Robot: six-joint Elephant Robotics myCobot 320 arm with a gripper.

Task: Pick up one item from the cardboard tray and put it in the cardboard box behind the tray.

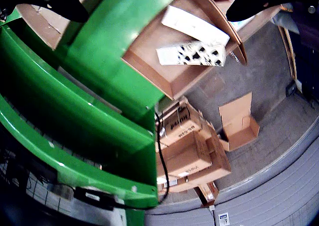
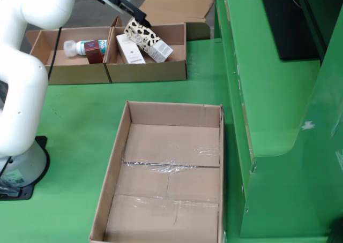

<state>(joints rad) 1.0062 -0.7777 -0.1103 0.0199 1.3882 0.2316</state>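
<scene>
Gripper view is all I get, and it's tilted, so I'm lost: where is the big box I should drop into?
Observer: In the fixed view, the big box lies in front of the tray, nearer the camera, with nothing in it.
Operator: Is anything in the tray besides the spotted and white boxes?
Observer: Yes. Its left compartment holds a bottle and a red box.
</scene>
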